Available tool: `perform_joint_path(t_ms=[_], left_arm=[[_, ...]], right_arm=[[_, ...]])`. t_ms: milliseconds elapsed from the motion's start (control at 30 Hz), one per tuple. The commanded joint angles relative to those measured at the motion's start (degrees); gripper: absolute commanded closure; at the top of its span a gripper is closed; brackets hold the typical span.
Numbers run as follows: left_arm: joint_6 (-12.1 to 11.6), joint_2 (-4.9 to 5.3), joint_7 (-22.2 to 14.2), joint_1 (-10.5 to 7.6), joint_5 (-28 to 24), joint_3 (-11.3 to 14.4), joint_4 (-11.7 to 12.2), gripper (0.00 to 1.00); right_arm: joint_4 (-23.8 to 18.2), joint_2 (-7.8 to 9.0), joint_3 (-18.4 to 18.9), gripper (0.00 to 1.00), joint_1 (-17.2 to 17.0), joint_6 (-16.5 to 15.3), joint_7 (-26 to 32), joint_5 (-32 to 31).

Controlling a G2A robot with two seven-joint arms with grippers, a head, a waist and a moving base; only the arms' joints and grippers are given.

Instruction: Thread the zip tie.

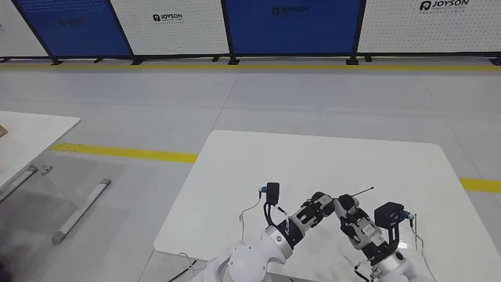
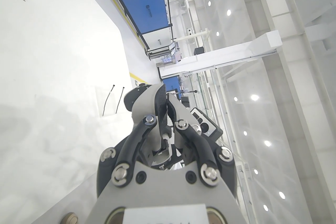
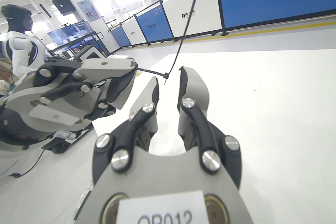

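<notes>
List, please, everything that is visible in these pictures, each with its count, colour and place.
joined zip ties: two, black, one held by the left gripper, the other threaded through its head and rising past the right gripper.
spare zip ties: two, black, lying side by side on the table.
table: one, white, under both arms.
second table: one, white, off to the side across the floor.
partition panels: several, blue and white, in a row beyond the table.
left gripper: one, grey and black, fingers shut on one joined zip tie.
right gripper: one, grey and black, fingers open.
</notes>
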Motion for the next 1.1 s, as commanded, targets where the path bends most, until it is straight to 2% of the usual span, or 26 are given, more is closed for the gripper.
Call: perform_joint_path(t_ms=[0,167,200,233,533,1067], left_arm=[[-0.01,-0.01,-0.05,0.01,0.08,0.02,0.0,1.0],[-0.06,-0.03,-0.2,0.1,0.37,0.17,-0.04,1.0],[-0.1,-0.04,-0.18,0.13,0.42,0.18,-0.09,1.0],[-0.13,-0.05,-0.15,0.17,0.43,0.17,-0.12,1.0],[-0.59,-0.05,0.05,0.54,0.64,-0.06,-0.62,1.0],[-4.22,0.19,-1.09,1.9,2.08,-0.27,-2.65,1.0]], right_arm=[[-0.03,0.0,-0.01,0.78,0.0,0.08,-0.04,0.04],[-0.05,-0.02,0.07,0.83,0.04,0.35,-0.47,0.28],[0.01,-0.04,0.06,0.88,0.02,0.42,-0.7,0.35],[0.1,-0.04,0.05,1.0,0.02,0.41,-0.72,0.36],[0.37,-0.08,-0.18,1.0,0.07,0.62,-1.01,0.39],[0.55,-0.11,-1.26,1.0,0.56,1.11,0.05,-1.33]])
